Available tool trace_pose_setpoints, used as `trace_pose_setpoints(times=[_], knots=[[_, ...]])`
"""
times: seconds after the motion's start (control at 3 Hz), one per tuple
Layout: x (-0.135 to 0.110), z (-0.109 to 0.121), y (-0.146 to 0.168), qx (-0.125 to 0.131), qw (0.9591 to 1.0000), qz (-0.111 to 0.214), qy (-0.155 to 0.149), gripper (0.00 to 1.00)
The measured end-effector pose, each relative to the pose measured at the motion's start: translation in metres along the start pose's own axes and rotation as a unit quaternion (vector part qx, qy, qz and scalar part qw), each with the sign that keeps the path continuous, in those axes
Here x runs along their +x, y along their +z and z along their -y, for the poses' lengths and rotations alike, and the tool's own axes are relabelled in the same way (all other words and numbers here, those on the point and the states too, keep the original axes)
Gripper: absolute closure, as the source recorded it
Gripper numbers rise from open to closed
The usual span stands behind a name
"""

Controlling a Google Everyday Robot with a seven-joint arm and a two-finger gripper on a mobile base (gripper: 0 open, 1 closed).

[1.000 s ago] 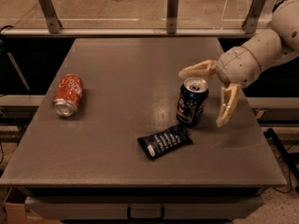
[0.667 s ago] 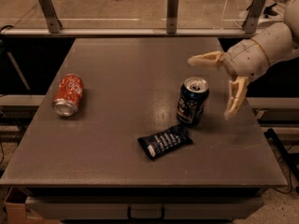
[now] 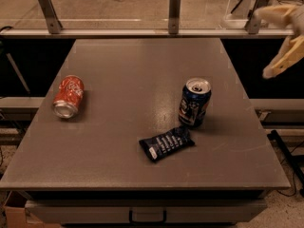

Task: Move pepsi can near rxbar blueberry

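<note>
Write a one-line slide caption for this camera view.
Pepsi can upright beside rxbar; red can lies left; gripper, jaws open, off table's right edge.

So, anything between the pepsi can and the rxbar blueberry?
Nothing visible. The pepsi can stands upright at one end of the rxbar blueberry. The red cola can lies on its side, far left. The gripper hangs past the right edge of the table, jaws open.

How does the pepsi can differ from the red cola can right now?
The pepsi can stands upright; the red cola can lies on its side. The pepsi can is dark blue, the red cola can red. The pepsi can sits beside the rxbar blueberry; the red cola can is far left. Both are drink cans. The gripper hangs open at upper right, holding neither.
</note>
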State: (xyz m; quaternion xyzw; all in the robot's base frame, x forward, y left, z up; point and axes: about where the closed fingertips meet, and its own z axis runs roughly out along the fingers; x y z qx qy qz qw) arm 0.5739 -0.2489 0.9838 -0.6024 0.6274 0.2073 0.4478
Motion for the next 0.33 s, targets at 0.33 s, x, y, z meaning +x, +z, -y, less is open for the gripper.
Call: trace_pose_setpoints(times=[0.33], knots=[[-0.0116, 0.0155, -0.0144, 0.032, 0.9995, 0.003, -0.003, 0.00]])
